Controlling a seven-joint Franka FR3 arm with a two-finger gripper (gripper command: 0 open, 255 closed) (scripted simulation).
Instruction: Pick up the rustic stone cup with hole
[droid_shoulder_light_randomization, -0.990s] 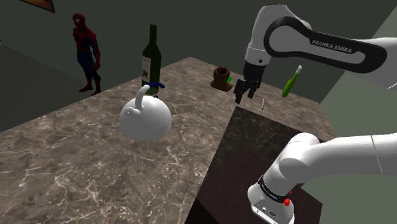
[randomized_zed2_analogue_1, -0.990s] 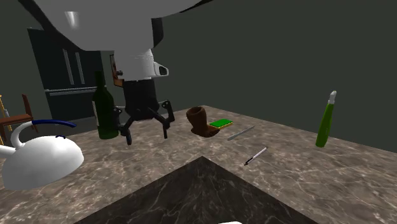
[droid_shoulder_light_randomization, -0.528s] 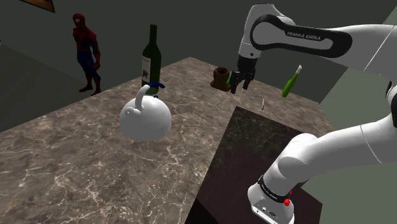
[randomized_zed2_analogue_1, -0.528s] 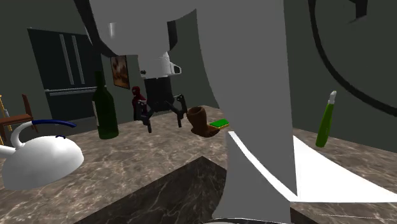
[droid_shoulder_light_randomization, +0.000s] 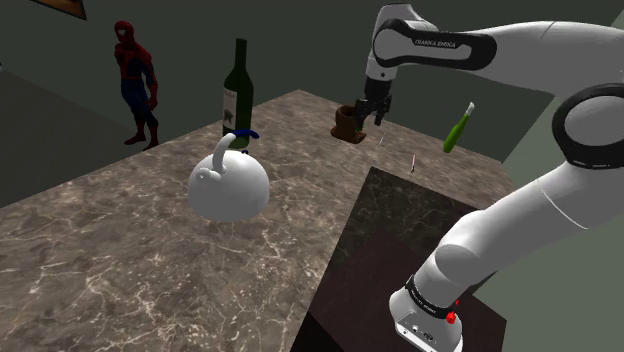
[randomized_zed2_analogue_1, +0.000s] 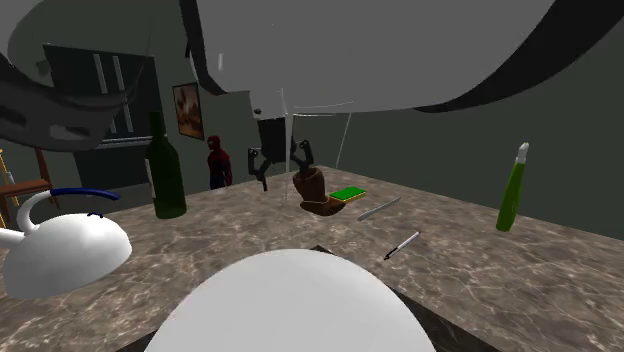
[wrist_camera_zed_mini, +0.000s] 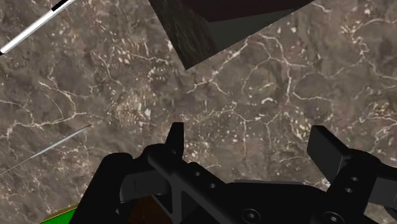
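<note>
Dim, flat light fills the room in the shoulder view. It lies evenly on the marble counter (droid_shoulder_light_randomization: 120, 250), whose pale veins stand out against the brown. The white kettle (droid_shoulder_light_randomization: 228, 190) fades from bright at its crown to soft grey at its base. The white arm (droid_shoulder_light_randomization: 540, 50) is the brightest surface, set against dark walls (droid_shoulder_light_randomization: 300, 40). In the second exterior view the arm's shell looms close to the lens, graded from white to grey. In the wrist view the black gripper (wrist_camera_zed_mini: 251, 143) carries only faint grey edge highlights.
</note>
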